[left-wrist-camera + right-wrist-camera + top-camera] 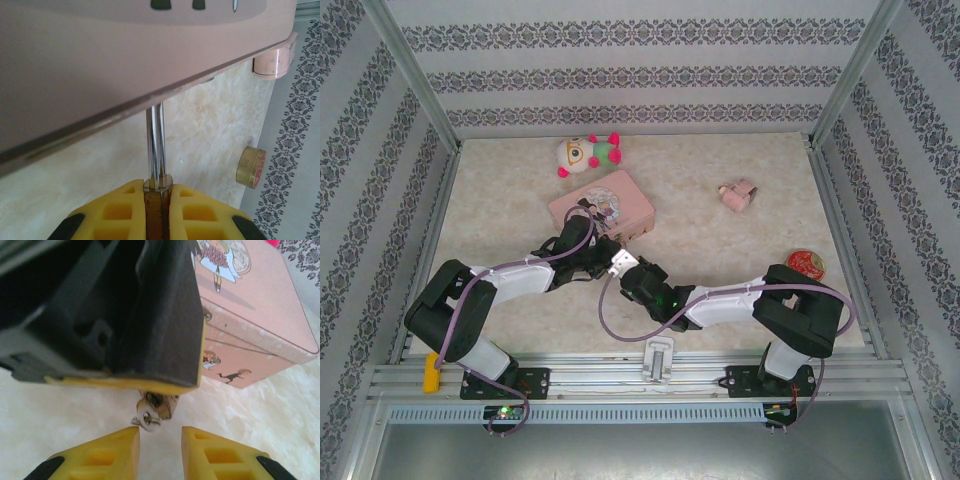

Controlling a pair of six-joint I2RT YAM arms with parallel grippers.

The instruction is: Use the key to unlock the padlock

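1. Jaws of right gripper (160,436), 6 o'clock in its wrist view: released, parted, nothing between them. The key (146,420) sits just past the tips, 11 o'clock off the gap.
2. Key looks seated in the padlock (161,404) underside, small silver head sticking out.
3. Next out, left gripper (157,187): clenched on the padlock's brass body. Silver shackle (156,137) runs up at 12 o'clock to the pink box (605,203) edge. In the top view the box is mid-table, 12 o'clock from where the arms meet.
4. Risk: key is off-centre to the gap, so closing may clip it with one fingertip, then nudge it out or bend it. Turning could twist the padlock in the pads or drag the box by the shackle.
5. Writing: none readable. Box lid shows a cartoon girl. Round tin (251,166) at 3 o'clock has a rim mark, too small to read.
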